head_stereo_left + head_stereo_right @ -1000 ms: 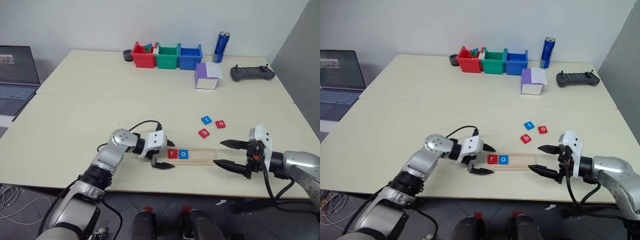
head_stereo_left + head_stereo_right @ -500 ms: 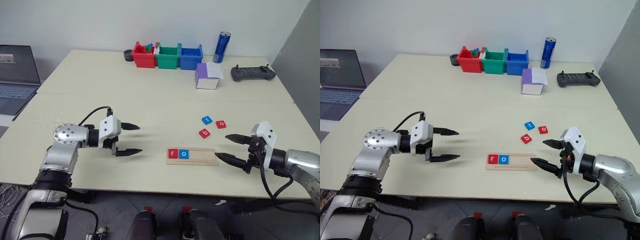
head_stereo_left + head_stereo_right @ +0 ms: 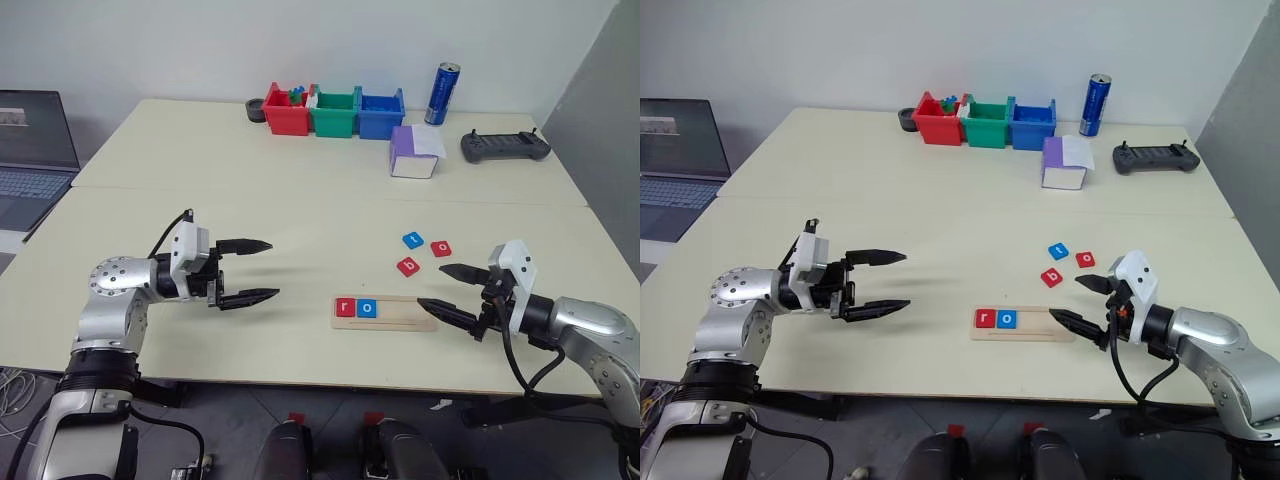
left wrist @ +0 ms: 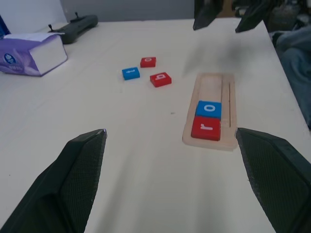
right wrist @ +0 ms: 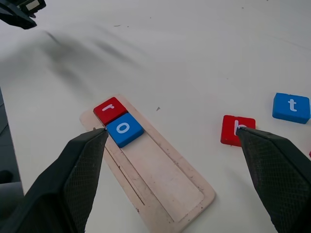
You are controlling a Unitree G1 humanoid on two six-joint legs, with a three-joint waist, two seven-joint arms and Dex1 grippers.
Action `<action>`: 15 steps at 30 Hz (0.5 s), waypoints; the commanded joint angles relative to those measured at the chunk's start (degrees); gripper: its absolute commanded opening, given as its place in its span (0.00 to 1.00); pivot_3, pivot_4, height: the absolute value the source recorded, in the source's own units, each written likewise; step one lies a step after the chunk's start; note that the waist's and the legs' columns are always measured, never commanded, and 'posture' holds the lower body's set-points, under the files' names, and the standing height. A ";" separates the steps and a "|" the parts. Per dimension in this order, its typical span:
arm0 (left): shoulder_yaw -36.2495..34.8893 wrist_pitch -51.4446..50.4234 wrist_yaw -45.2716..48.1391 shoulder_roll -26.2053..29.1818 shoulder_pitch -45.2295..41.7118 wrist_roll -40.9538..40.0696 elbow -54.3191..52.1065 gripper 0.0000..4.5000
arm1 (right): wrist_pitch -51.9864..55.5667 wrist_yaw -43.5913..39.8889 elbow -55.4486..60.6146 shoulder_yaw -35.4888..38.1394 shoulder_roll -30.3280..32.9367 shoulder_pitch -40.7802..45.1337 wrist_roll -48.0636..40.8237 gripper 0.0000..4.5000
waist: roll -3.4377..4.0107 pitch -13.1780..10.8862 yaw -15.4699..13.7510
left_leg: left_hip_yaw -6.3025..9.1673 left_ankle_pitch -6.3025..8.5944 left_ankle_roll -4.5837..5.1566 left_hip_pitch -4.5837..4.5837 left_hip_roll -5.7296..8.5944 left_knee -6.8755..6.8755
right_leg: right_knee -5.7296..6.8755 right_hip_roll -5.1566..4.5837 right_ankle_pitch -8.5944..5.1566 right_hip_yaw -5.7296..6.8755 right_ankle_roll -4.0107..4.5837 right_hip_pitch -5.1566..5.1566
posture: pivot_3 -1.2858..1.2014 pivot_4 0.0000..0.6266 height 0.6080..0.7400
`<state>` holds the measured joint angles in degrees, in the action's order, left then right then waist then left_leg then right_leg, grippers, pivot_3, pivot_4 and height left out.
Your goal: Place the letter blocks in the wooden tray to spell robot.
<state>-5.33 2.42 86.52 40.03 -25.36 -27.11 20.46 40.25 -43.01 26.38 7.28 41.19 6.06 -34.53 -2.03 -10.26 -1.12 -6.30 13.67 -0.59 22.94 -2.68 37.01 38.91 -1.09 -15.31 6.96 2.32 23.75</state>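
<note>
The wooden tray [image 3: 385, 311] is lying near the front edge of the worktop [image 3: 300, 215]. Two letter blocks are sitting in its left end: a red r block [image 3: 345, 307] and, touching it on the right, a blue o block [image 3: 367, 308]. The rest of the tray is bare.

Three blocks are waiting on the worktop, a bit farther back and to the right of the tray: a red b block [image 3: 408, 267], a blue t block [image 3: 413, 240] and a red o block [image 3: 441, 248].

The left tool [image 3: 248, 271] is hanging wide open well to the left of the tray, holding nothing. The right tool [image 3: 446, 289] is also wide open and holding nothing, just by the tray's right end.

So "ro" is done. I think b is going in next, then o, then t.
</note>
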 commanded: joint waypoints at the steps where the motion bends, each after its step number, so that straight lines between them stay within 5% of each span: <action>1: -1.23 2.57 5.27 2.51 -0.07 -2.01 3.22 0.99 | -2.08 1.47 -0.62 0.14 -1.47 1.81 1.04 1.00 | 0.00 0.00 0.01 | 0.01 0.00 0.00 0.00 -0.01 0.00 | 0.01 0.01 0.00 0.01 0.00 0.00 | 0.52 0.24 1.00; 7: -3.73 5.43 5.22 4.16 -2.08 -1.59 8.05 0.99 | -6.49 8.09 -5.37 1.68 -6.39 1.58 6.06 1.00 | -0.01 0.01 -0.11 | 0.00 0.00 0.00 0.02 -0.01 0.01 | 0.02 0.01 0.00 0.01 0.00 0.03 | 0.52 0.24 1.00; 15: -1.97 13.65 5.98 9.04 5.80 -6.03 7.11 0.99 | -10.31 10.50 -6.32 -0.84 -12.41 -0.34 8.80 1.00 | -0.01 0.01 0.64 | -0.09 0.00 -0.01 0.03 -0.04 -0.04 | 0.03 0.00 0.00 -0.08 0.00 0.11 | 0.52 0.24 1.00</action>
<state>-6.91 13.93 92.08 47.38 -19.42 -31.04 28.89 31.60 -32.96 19.07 6.37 29.00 5.29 -25.89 -2.04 -10.26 -0.48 -6.37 13.67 -0.59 22.97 -2.72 36.97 38.95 -1.09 -15.31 6.91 2.32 23.86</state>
